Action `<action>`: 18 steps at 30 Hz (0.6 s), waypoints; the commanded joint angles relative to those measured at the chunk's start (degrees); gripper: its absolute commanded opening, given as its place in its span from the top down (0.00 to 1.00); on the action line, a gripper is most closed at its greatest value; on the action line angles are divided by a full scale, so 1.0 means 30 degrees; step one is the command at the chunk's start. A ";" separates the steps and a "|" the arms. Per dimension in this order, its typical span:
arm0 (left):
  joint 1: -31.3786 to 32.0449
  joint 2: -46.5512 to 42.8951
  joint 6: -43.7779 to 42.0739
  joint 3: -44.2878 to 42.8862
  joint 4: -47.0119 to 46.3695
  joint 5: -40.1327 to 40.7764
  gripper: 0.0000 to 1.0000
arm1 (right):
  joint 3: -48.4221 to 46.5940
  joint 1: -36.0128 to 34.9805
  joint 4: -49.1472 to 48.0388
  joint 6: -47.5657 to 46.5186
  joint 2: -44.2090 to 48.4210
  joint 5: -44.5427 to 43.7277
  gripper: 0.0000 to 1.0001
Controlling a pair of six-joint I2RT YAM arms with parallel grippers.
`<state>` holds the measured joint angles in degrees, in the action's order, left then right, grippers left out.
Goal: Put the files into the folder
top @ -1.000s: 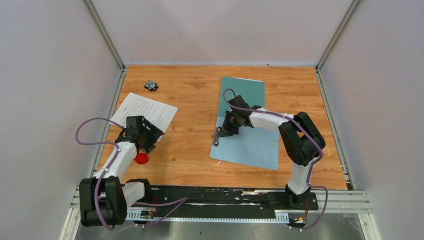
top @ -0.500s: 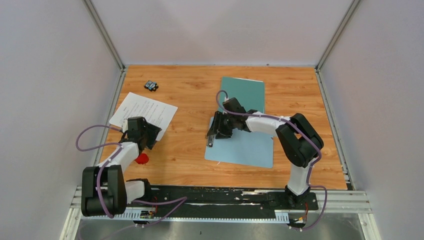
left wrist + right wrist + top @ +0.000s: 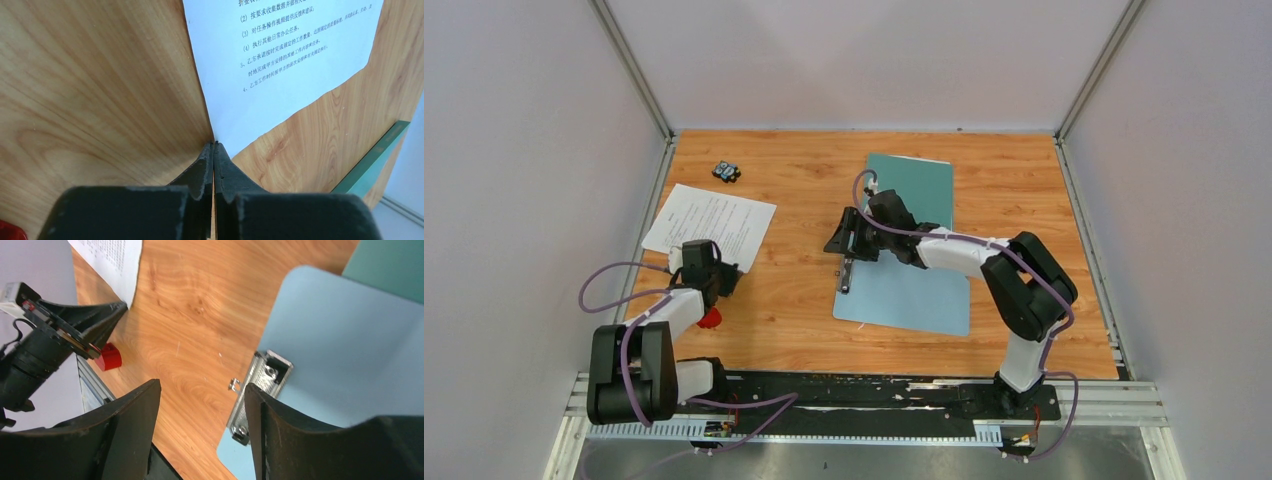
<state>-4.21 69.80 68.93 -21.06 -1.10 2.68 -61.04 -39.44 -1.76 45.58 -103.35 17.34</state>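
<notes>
The left pincer [image 3: 214,148] has its tips pressed together on one corner of the white paper sheet printed with black text [image 3: 280,55], and the corner seems to be pinched between them. This sheet lies on the wooden counter [image 3: 804,200], well to the left of the thick teal-green folder [image 3: 914,185], close to the left wall.

The right pincer [image 3: 202,390] stands apart and holds nothing. It is above the metal clip [image 3: 260,390] of the light blue clipboard [image 3: 350,350], which seems to overlap the near part of the folder.

I judge that the step in hand is picking up the sheet. The next move calls for a slow lift, so that the thin corner does not slip or tear, and then a carry to the right. A small red block [image 3: 709,318] sits just beside the left pincer. The folder looks closed and is loaded by the clipboard, so it probably must be cleared first.
</notes>
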 commanded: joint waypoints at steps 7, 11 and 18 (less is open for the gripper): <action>-0.0101 -0.1527 -0.0807 -0.1437 0.1638 -0.0445 1.00 | -0.4481 -0.1813 -0.3597 0.0329 -0.4702 -0.2633 0.37; -0.0102 -0.2724 -0.2795 -0.3470 0.4106 0.1794 0.81 | -0.5598 -0.2350 -0.3879 0.1487 -0.6167 -0.2638 0.38; -0.1122 0.0051 -0.6806 -0.7658 0.6462 0.6352 0.53 | -0.6602 -0.2906 -0.3191 0.2402 -0.6975 -0.3045 0.36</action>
<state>-4.60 64.31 57.23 -38.22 13.15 13.30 -78.46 -47.59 -9.98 50.57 -123.42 9.65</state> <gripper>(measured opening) 0.483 0.627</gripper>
